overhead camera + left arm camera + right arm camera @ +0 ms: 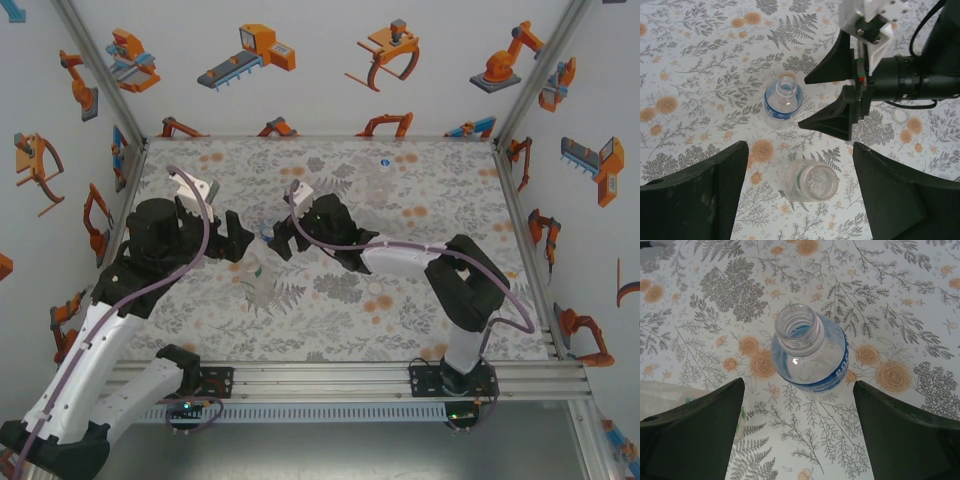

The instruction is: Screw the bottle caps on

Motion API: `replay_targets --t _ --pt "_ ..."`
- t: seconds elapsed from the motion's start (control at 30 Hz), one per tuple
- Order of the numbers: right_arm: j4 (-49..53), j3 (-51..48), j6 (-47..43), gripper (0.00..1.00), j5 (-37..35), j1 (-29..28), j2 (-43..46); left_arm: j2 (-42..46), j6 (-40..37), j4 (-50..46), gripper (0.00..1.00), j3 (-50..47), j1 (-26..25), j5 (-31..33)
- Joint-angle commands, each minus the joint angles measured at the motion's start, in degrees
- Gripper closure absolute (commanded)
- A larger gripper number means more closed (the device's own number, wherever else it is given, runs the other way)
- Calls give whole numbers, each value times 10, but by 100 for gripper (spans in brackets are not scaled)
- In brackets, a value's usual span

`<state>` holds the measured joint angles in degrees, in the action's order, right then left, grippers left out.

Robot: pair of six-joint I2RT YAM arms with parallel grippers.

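Note:
The blue-label bottle (pixel 810 352) stands upright with its mouth uncapped, just ahead of my open right gripper (pixel 799 390), whose fingers touch nothing. In the left wrist view this bottle (pixel 783 100) stands in front of the right gripper (pixel 802 102). A plain clear bottle (pixel 811 181), also uncapped and upright, stands below and between the fingers of my open left gripper (pixel 799 160), clear of both. One white cap (pixel 899 116) lies on the table behind the right gripper. From above, the two grippers (pixel 245 238) (pixel 277 240) face each other over the bottles (pixel 258 283).
The floral table cover (pixel 420 290) spreads to the right and far side. A third clear bottle (pixel 378 190) stands at the far middle, with a small white round thing (pixel 383 160) behind it. Printed walls and metal posts (pixel 100 70) enclose the table.

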<state>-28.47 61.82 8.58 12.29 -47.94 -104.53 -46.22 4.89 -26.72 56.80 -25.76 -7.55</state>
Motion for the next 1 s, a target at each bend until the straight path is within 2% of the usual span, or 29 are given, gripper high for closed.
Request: replay_targets --t 0.0,0.27,0.47,0.57,0.77,0.97 --pt "-56 33 -16 19 -23 -11 -28 11 7 -6 22 -6 4 -13" --pt "-78 83 -14 21 -57 -18 -98 18 13 -7 22 -6 6 -19" --pt "-79 98 -15 25 -53 -19 -126 21 13 -8 22 -7 6 -23" --pt "-79 98 -19 31 -54 -19 -131 20 10 -9 22 -5 6 -23" --pt "-79 79 -21 41 -65 -19 -106 16 3 -4 22 -3 6 -35" --pt "-56 30 -26 49 -74 -17 -24 9 -7 24 22 -11 6 -65"
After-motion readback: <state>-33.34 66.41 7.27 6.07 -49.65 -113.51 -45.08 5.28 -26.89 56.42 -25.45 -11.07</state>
